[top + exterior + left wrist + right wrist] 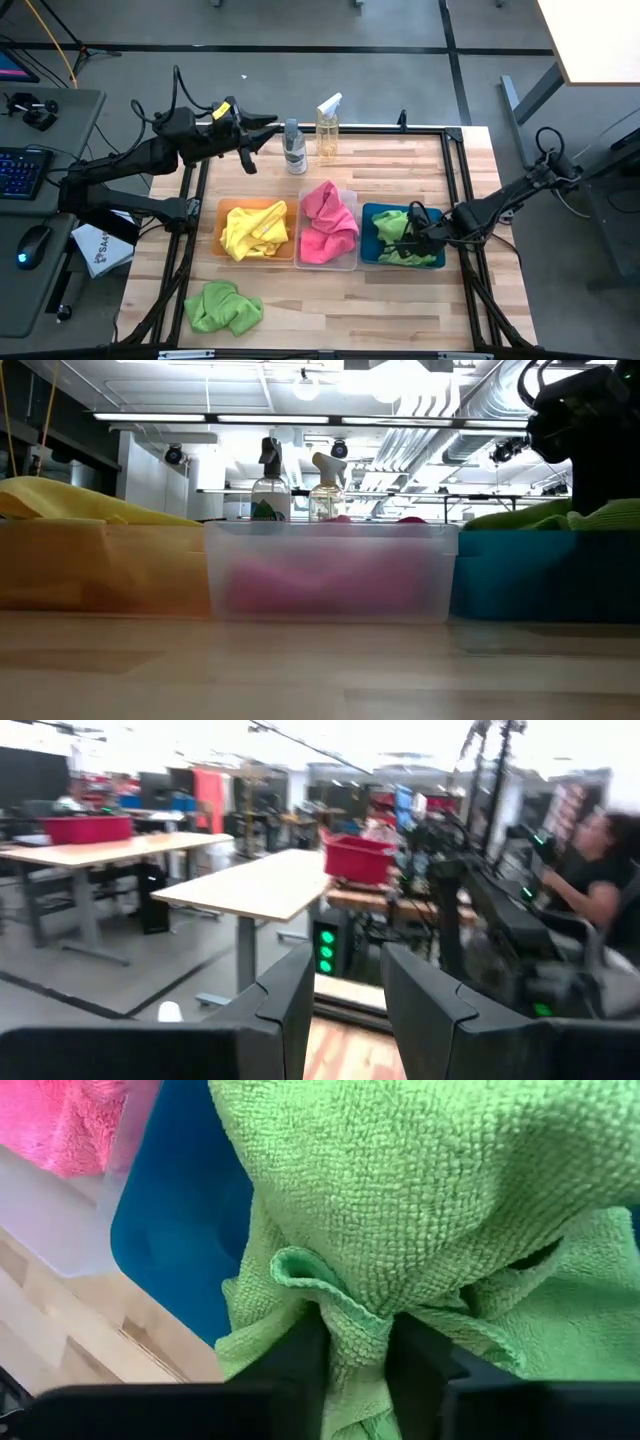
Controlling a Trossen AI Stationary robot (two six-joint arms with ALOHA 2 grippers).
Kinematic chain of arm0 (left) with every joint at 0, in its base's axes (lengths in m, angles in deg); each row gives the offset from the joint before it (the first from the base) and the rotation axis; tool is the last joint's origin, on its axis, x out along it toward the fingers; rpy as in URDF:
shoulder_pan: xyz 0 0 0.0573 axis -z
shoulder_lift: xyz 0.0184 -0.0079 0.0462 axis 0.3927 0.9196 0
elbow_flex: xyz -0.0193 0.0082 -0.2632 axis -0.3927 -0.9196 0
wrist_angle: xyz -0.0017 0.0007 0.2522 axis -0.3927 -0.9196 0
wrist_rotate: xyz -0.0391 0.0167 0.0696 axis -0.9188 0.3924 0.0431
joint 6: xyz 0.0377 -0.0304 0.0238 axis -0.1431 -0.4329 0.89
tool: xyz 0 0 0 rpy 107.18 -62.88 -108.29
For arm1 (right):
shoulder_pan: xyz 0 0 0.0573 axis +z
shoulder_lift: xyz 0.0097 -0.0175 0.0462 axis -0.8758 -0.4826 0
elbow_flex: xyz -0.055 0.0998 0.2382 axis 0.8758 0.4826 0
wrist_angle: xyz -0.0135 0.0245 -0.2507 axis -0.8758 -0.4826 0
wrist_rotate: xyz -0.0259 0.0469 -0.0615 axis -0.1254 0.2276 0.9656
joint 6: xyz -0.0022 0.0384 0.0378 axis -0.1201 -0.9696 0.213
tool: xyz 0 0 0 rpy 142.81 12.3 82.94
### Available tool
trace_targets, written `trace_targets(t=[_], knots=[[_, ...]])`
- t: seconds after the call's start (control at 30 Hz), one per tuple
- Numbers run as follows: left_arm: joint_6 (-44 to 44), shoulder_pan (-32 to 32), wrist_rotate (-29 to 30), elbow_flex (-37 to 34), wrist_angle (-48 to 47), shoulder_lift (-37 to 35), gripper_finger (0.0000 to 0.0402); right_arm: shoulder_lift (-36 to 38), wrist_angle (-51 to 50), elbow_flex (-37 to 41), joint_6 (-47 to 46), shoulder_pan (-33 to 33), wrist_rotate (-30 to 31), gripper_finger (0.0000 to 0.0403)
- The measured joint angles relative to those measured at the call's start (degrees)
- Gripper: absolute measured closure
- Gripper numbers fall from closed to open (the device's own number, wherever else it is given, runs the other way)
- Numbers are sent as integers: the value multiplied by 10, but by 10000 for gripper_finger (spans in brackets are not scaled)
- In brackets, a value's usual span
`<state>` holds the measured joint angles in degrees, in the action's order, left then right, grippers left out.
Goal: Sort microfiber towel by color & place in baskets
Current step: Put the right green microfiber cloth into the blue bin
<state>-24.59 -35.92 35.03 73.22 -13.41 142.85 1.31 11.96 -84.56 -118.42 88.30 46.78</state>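
Three bins stand in a row at mid-table. The orange bin (228,212) holds a yellow towel (254,231). The clear bin (347,262) holds a pink towel (327,226). The teal bin (372,225) holds a lime green towel (398,244). A second green towel (222,307) lies crumpled on the table near the front-left. My right gripper (413,236) is over the teal bin, shut on the green towel (420,1190). My left gripper (247,137) hangs open and raised, beside the spray bottles at the far-left. My right gripper (355,1352) pinches a raised fold (350,1312) of the green towel between its two fingers (296,1360). It comes slanting down from the table's right side. The rest of the towel is bunched up in the teal bin (175,1230), slack.
Two clear spray bottles (294,147) (327,128) stand by the far edge behind the bins. Bare wood runs along the front of the table, right of the loose green towel. A person sits in the room beyond, in the left wrist view (590,870).
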Motion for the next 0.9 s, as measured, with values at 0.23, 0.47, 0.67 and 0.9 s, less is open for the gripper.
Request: trace_targets(t=[0.23,0.47,0.67,0.9], knots=[[-4,0,20,0,7,0,293,0,-104,-63,53,-24,-10,213],[-4,2,16,0,2,0,293,0,-306,-183,106,-55,20,128],[-7,2,15,0,-23,0,293,0,-274,-202,106,-70,62,123],[-24,2,3,0,-55,0,293,-10,-96,-90,101,-73,45,138]])
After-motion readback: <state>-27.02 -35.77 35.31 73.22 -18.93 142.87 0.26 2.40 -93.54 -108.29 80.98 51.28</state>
